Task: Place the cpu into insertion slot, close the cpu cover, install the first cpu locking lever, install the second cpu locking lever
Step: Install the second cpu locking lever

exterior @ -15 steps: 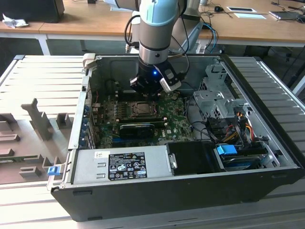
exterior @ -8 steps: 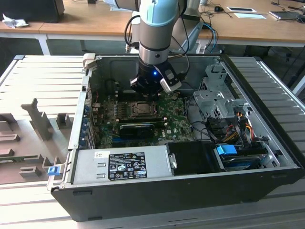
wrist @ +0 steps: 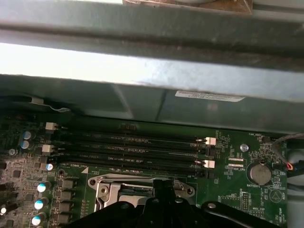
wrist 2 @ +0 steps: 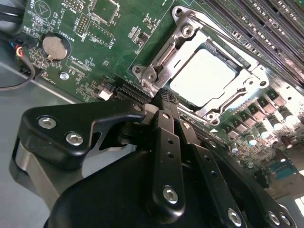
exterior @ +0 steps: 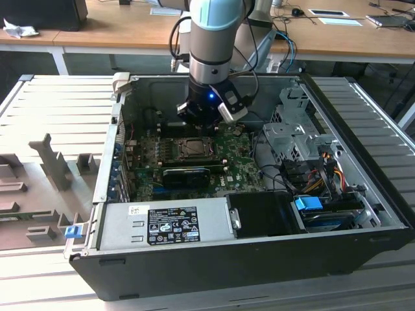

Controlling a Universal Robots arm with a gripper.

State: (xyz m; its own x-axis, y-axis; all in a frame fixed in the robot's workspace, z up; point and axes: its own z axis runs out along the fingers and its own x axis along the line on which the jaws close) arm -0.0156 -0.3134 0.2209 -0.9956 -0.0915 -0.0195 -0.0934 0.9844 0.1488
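Exterior view: we see the arm (exterior: 211, 39) reaching down into the open case (exterior: 246, 259), with the gripper (exterior: 194, 123) hanging low over the green board (exterior: 237, 170), at the socket's far edge. The slot (exterior: 192, 148) sits mid-board, metal rim around a dark centre from this angle. A black card (exterior: 187, 175) lies just beside it on the near side. The power supply (exterior: 165, 223) fills the near wall towards the exterior view's left; the drive cage (exterior: 295, 139) and cables (exterior: 318, 170) are on the exterior view's right. A grey rack (exterior: 55, 165) sits outside the case on the exterior view's left, and wooden desks (exterior: 130, 29) run behind.

Second wrist view: the gripper (wrist 2: 165, 100) has its black fingers (wrist 2: 166, 142) pressed together, clenched on nothing, tips right at the socket's edge. The cpu (wrist 2: 203, 76), silver face up, is seated in the slot. The cover (wrist 2: 247, 78) lies down flat over it, framing the chip through its window. A lever (wrist 2: 178, 50) runs along one side of the frame; we can't tell if it's latched. The coin cell (wrist 2: 53, 46) is well apart from the socket on the board.

First wrist view: the fingertips meet just over the socket rim (wrist: 110, 183). Four memory slots (wrist: 128, 149) run in parallel beside the socket, between it and the case wall (wrist: 142, 95). The coin cell also shows here, past the slot ends.
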